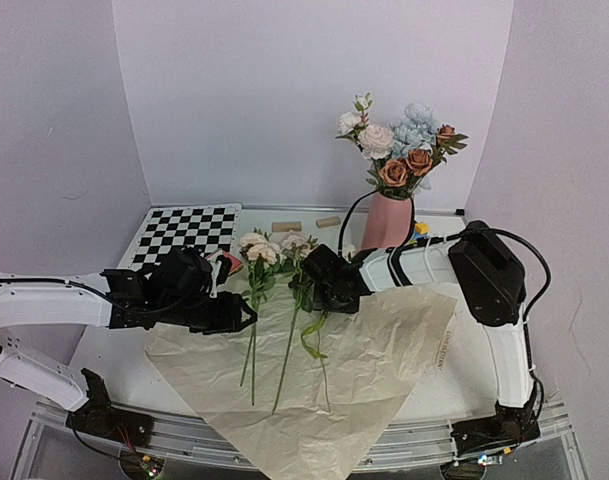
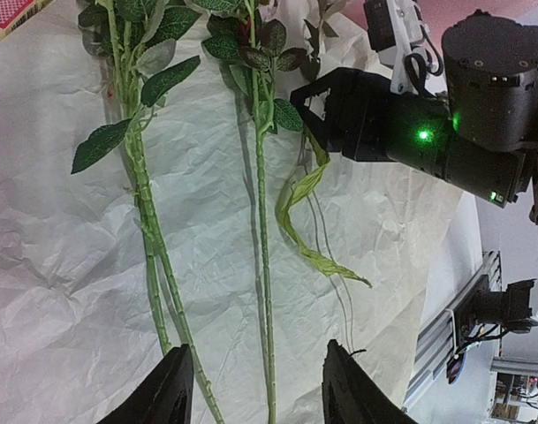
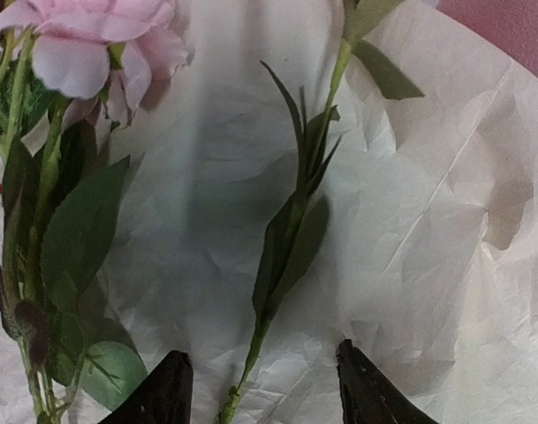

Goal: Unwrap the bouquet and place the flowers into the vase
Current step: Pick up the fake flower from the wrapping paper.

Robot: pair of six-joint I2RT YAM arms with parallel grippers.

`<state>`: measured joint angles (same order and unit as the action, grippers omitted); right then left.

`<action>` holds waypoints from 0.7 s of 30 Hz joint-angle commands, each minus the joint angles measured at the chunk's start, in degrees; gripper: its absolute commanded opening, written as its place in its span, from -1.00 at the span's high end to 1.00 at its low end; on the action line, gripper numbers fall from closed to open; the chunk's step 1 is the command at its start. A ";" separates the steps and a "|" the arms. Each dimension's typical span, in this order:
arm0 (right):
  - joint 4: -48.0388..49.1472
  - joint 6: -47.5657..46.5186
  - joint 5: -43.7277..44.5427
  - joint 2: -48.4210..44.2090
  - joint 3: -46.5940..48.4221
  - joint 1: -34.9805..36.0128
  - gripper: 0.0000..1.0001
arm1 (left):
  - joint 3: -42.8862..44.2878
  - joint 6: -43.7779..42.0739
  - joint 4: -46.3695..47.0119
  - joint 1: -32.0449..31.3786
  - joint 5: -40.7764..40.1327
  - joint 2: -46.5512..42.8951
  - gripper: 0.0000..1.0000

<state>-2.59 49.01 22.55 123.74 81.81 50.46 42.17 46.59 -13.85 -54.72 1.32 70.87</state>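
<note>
The bouquet is undone: its crinkled tan paper lies spread flat on the table. Four flowers with pale blooms and long green stems lie on it. More flowers stand in the pink vase at the back right. My left gripper hovers low over the paper, open, with one stem running between its fingers untouched. My right gripper is open too, just above a thin leafy stem beside a pink bloom. In the left wrist view the right gripper sits by the leaves.
A checkerboard lies at the back left, with two small wooden blocks behind the flowers. A small colourful block sits by the vase. White walls close in on three sides. A metal rail runs along the near edge.
</note>
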 commanded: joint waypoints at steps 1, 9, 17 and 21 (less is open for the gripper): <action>-4.30 0.67 1.08 2.27 2.73 -0.34 0.21 | 0.72 0.32 1.15 -0.13 -2.27 -0.76 -0.02; -3.42 -1.75 1.47 -9.15 -1.25 -0.32 1.00 | 0.95 0.05 1.19 -0.26 -0.75 -0.42 -0.03; 6.55 -5.96 -8.14 -27.94 -11.55 -0.33 1.00 | 4.09 -1.96 3.47 -5.61 0.02 -0.63 -0.06; 13.03 -8.51 -16.72 -35.17 -15.36 -0.30 1.00 | 4.92 -2.32 5.84 -7.93 -0.79 -1.63 -0.06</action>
<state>4.09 44.24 15.12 93.90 70.34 50.02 43.71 45.64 -13.15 -60.84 1.02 70.87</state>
